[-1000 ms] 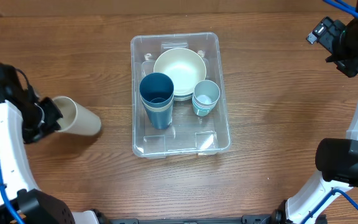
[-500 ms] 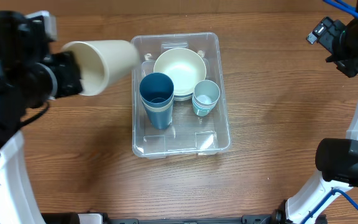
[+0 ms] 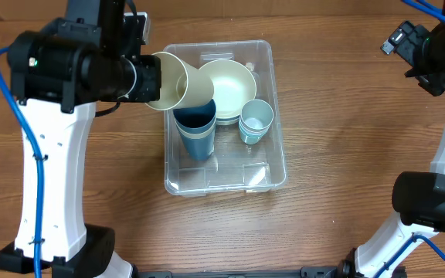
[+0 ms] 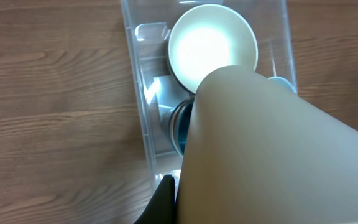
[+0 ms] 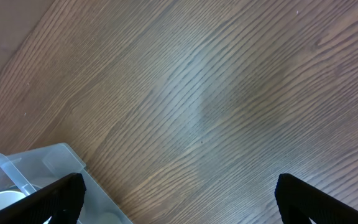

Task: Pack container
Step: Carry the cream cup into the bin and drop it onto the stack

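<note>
Overhead: container (image 3: 222,174), central on the surface (image 3: 91,193), already holds blue cups (image 3: 195,123), cream bowl (image 3: 224,89), small cups (image 3: 256,120); left gripper (image 3: 151,81), clamped on a cream cup (image 3: 178,81), hovers at its far-left corner. Left wrist: cup unreleased above blue cups. Right wrist: right gripper (image 5: 179,205) spread, empty.

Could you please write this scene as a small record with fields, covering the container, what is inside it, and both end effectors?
container: clear plastic bin, standing on the table
inside: nested dark blue cups, cream bowl, nested light blue cups
left end effector: shut on cream cup
cream cup: held sideways over the container's rear left part, above the dark blue cups, not yet set down
right end effector: open, empty, over the table beside the container
</note>
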`<state>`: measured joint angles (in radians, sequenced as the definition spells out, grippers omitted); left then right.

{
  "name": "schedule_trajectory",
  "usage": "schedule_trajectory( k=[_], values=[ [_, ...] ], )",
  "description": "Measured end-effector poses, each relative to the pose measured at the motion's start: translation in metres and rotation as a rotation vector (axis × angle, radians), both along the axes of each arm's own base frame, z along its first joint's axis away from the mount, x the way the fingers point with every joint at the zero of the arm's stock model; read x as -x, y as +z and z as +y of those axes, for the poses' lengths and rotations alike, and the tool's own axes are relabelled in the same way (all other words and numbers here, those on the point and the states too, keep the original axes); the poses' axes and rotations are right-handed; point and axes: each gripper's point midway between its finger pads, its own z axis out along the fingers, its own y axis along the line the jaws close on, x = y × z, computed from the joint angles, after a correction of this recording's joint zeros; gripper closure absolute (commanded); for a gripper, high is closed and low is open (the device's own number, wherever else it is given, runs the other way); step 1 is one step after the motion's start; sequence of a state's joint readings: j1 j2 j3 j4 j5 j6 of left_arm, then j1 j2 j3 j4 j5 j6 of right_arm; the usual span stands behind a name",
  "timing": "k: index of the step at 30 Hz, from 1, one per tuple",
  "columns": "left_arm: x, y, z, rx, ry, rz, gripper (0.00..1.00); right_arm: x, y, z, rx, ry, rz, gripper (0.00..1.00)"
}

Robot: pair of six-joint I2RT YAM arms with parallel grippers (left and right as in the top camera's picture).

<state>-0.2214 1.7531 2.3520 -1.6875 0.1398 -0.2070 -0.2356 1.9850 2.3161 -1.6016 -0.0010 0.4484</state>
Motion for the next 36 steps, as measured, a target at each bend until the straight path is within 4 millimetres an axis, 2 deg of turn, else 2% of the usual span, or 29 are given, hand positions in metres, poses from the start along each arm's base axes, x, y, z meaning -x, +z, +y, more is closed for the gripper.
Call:
schedule_trajectory(
  k=[14,17,20,24,25,29,30,33,34,35,36],
  values=[
    [0.001,-0.008,0.002,-0.013,0.008,0.027,0.92,0.0,0.0,0.0,0.0,-0.001,0.0,0.0],
    [0.002,-0.008,-0.001,-0.01,0.008,0.029,0.85,0.0,0.0,0.0,0.0,0.0,0.0,0.0],
    [0.004,-0.01,-0.008,-0.004,0.004,0.04,0.73,0.0,0.0,0.0,0.0,0.0,0.0,0.0],
    [0.005,-0.013,-0.009,-0.003,0.009,0.055,0.73,0.0,0.0,0.0,0.0,-0.001,0.0,0.0],
    [0.005,-0.013,-0.009,-0.003,0.009,0.055,0.7,0.0,0.0,0.0,0.001,-0.001,0.0,0.0],
    [0.005,-0.013,-0.009,-0.002,0.015,0.056,0.57,0.0,0.0,0.0,0.0,0.0,0.0,0.0],
    [0.005,-0.013,-0.008,-0.004,0.018,0.055,0.5,0.0,0.0,0.0,0.0,0.0,0.0,0.0],
    [0.002,-0.014,0.001,-0.052,0.045,0.043,0.46,0.0,0.0,0.0,0.0,0.0,-0.001,0.0],
    [0.001,-0.014,0.006,-0.071,0.057,0.038,0.42,0.0,0.0,0.0,0.0,0.0,0.0,0.0],
    [-0.001,-0.015,0.01,-0.086,0.069,0.034,0.31,0.0,0.0,0.0,0.001,0.0,-0.001,0.0],
    [-0.001,-0.015,0.013,-0.096,0.077,0.031,0.27,0.0,0.0,0.0,0.0,0.0,-0.001,0.0]
  ],
)
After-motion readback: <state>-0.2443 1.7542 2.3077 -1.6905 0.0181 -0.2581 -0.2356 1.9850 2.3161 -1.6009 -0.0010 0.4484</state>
